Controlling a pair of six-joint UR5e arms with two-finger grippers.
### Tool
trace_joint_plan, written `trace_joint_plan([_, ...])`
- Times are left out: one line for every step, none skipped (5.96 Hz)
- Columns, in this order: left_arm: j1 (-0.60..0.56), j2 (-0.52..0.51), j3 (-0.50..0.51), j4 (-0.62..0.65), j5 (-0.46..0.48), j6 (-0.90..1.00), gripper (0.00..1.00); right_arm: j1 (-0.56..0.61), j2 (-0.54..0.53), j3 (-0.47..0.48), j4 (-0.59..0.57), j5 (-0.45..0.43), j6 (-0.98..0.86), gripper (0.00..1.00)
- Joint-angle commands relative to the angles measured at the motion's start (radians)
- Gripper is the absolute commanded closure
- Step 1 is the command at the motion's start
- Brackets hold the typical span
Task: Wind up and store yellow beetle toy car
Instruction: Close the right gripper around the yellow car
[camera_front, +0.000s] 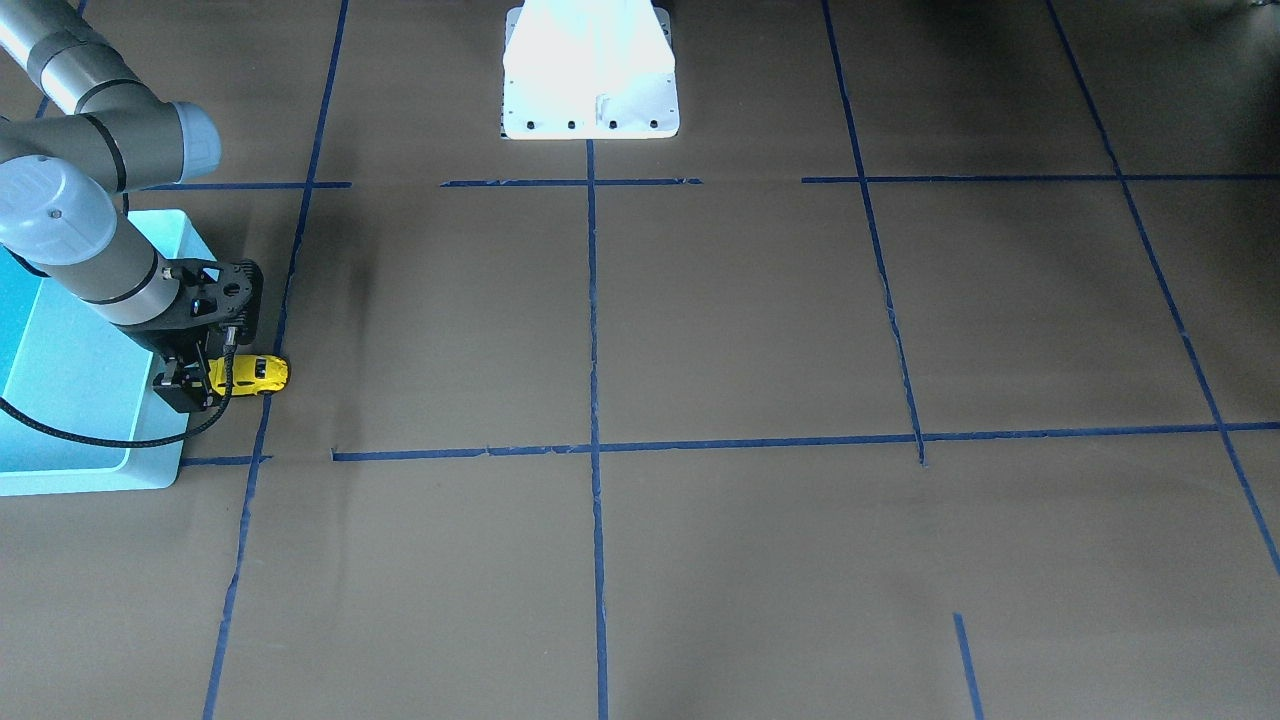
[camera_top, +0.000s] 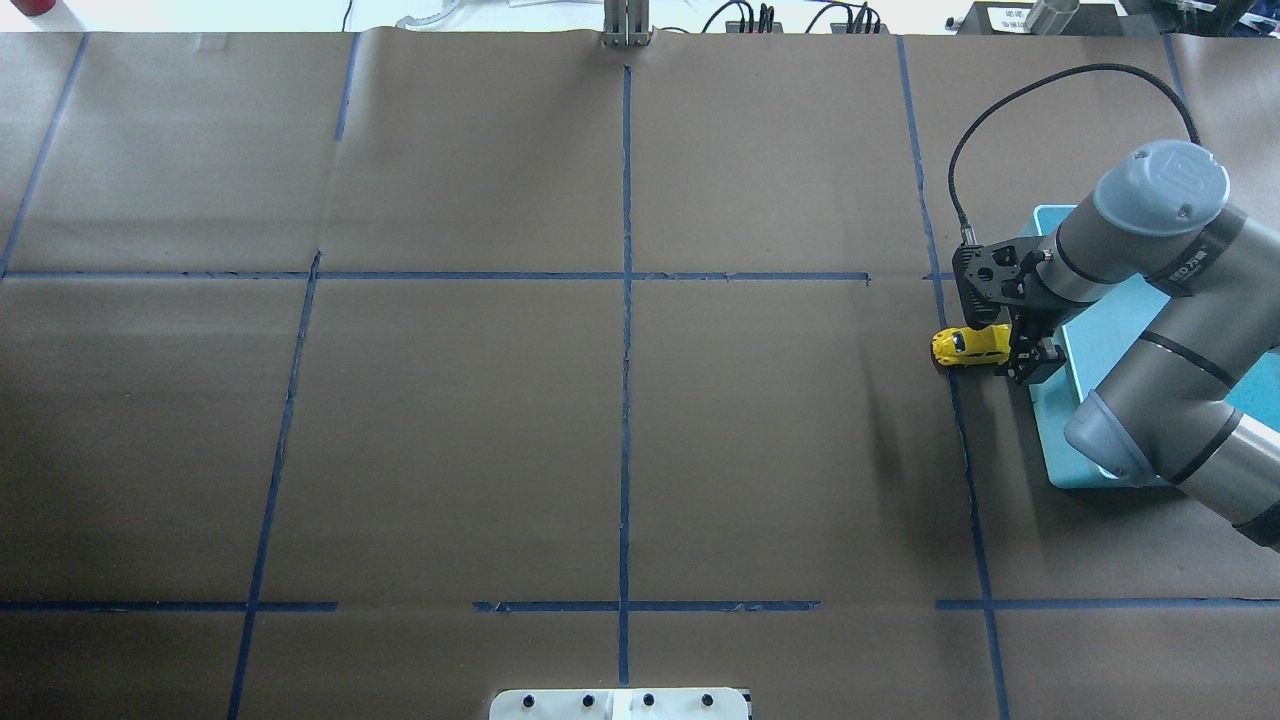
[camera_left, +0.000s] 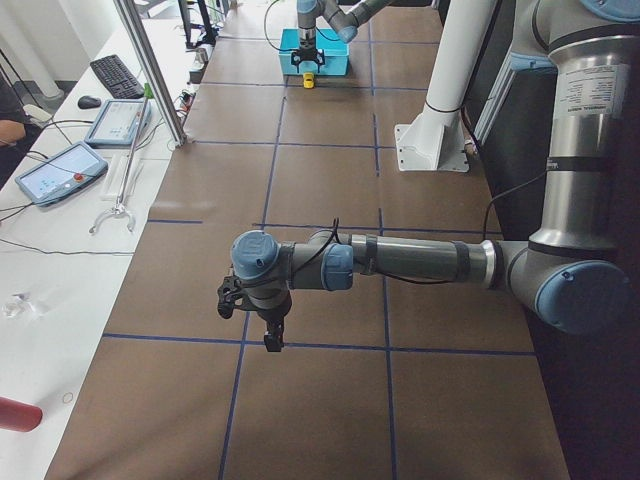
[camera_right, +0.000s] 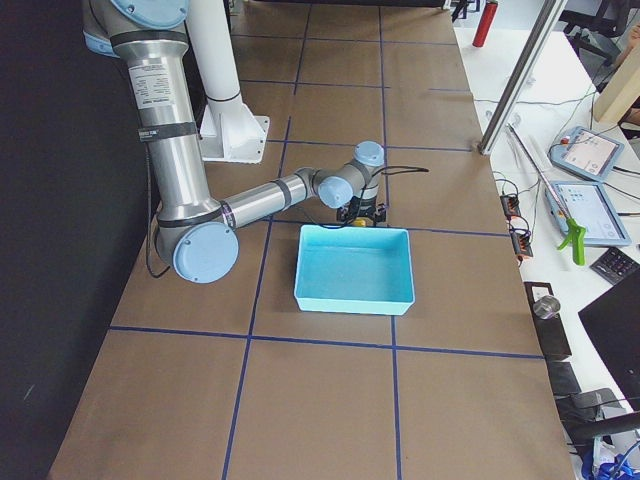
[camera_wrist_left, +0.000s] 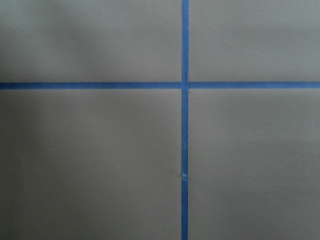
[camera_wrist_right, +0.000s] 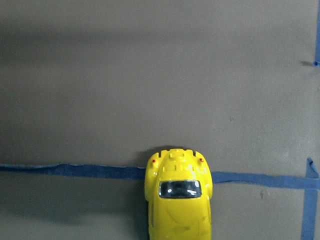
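Brown paper covers the surface (camera_top: 450, 420), marked into large squares by blue tape (camera_wrist_left: 184, 125). The white pedestal (camera_front: 590, 90) stands at the middle of the robot's edge.

Seen from the table's left end, the left arm (camera_left: 420, 262) stretches out low over the surface, well apart from everything else. Its gripper (camera_left: 271, 338) hangs above a tape line, and its wrist camera shows only paper and a tape crossing. It shows in that side view alone, so whether its fingers are apart or together cannot be told.

The right arm (camera_top: 1150, 250) reaches across the bin (camera_right: 350, 300), a light blue rectangular tub on the robot's right side of the surface.

The right gripper (camera_top: 1030, 355) points down just past the bin's long wall on the side toward the middle of the surface. Its fingers stand at one end of the car (camera_top: 970, 345). Whether they pinch it or only flank it cannot be told.

The car sits on its wheels on the paper, outside the bin and just beside it, lying across a tape line. In the right wrist view, its rounded end with two small red dots points away from the gripper.
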Motion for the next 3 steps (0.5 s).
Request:
trace_joint_plan([0.000, 0.002, -0.002, -0.001, 0.000, 0.000, 0.00, -0.020, 0.010, -0.020, -0.001, -0.011, 0.003, 0.00])
trace_joint_plan([0.000, 0.002, -0.002, -0.001, 0.000, 0.000, 0.00, -0.030, 0.010, -0.020, 0.000, -0.009, 0.002, 0.00])
trace_joint_plan([0.000, 0.002, -0.002, -0.001, 0.000, 0.000, 0.00, -0.031, 0.008, -0.020, 0.000, -0.008, -0.005, 0.08])
